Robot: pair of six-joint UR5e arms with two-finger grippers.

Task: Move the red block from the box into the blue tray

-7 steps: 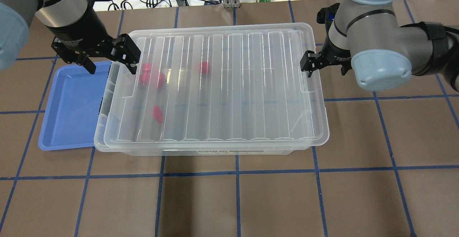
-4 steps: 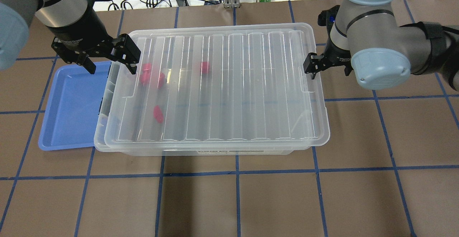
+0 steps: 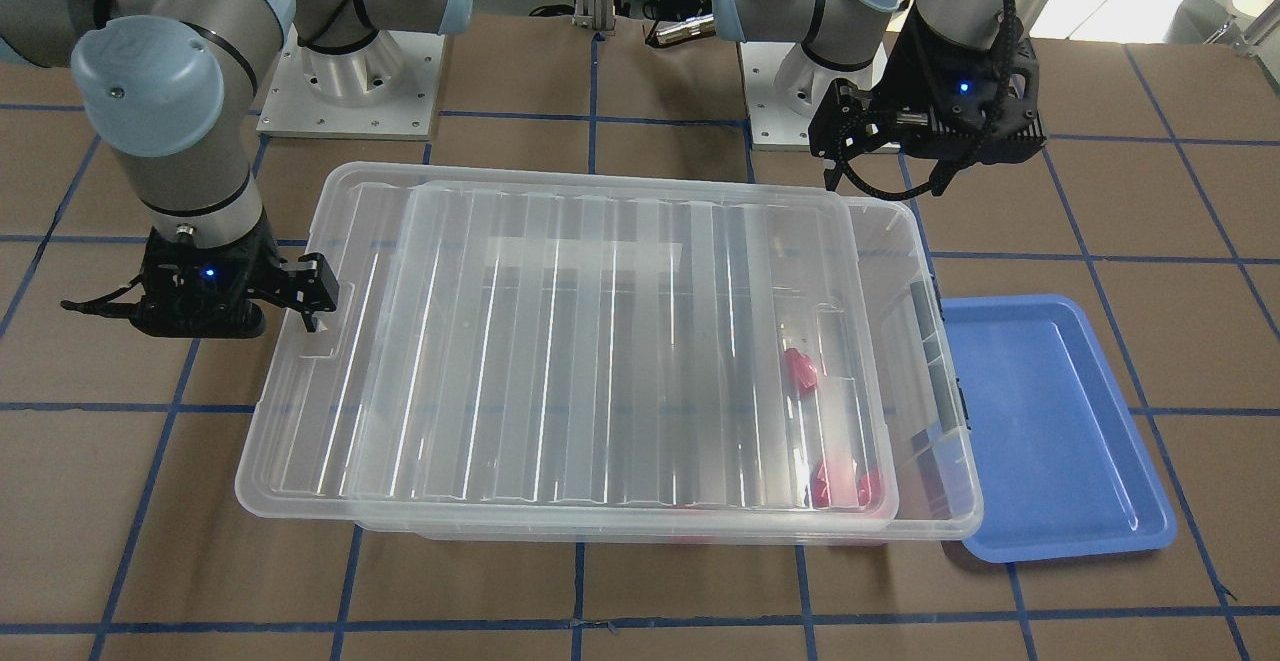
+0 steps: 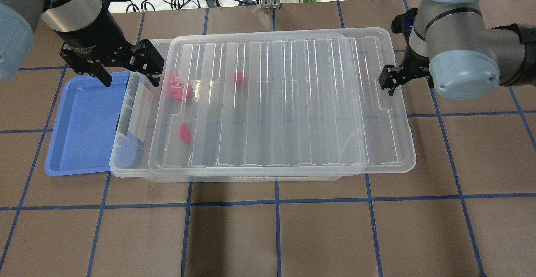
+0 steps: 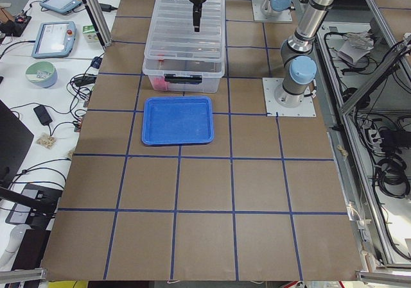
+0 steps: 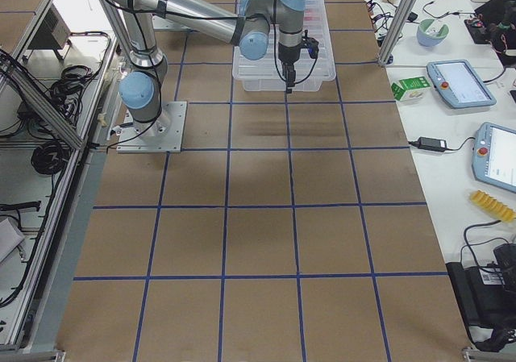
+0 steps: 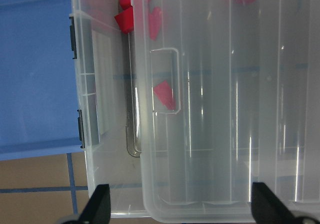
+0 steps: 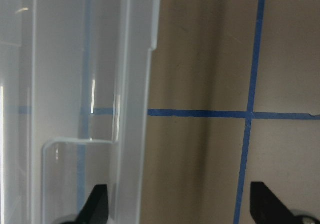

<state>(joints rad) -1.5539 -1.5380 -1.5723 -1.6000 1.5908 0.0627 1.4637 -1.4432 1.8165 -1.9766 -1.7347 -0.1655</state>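
Over the table, overhead view: the clear lid (image 4: 284, 101) had slid toward 3 o'clock since half a second before, and its rim now overhung the box (image 4: 119, 159) on that side. With it went the right gripper (image 4: 404, 80), at the lid's 3 o'clock rim. A strip of open box showed at 9 o'clock. Unmoved, the left gripper (image 4: 130, 75) hung with jaws spread wide above the box's 10 o'clock corner. Inside, the red blocks (image 4: 179, 90) sat right at the lid's new edge, with two more further under it. At 9 o'clock, just beside the box, lay the blue tray (image 4: 83, 122), no block in it.

Front-facing view, mirrored: uncovered strip at 3 o'clock, tray beyond it. Blocks seen only through the lid.

Left wrist view: fingers (image 7: 100, 204) released, wide apart, holding nothing. Two red blocks showed past the lid edge at 11 o'clock, their neighbour under the lid.

Right wrist view: fingers apart, straddling the lid rim, not clenched. One sat by the handle recess; contact could not be confirmed.

Side views: too small to add detail. Tray and box placement agreed with the above.

Judgement: lid-opening step was underway. The gap looked too narrow for a clean pick, so more travel toward 3 o'clock seemed needed before the left gripper could descend.
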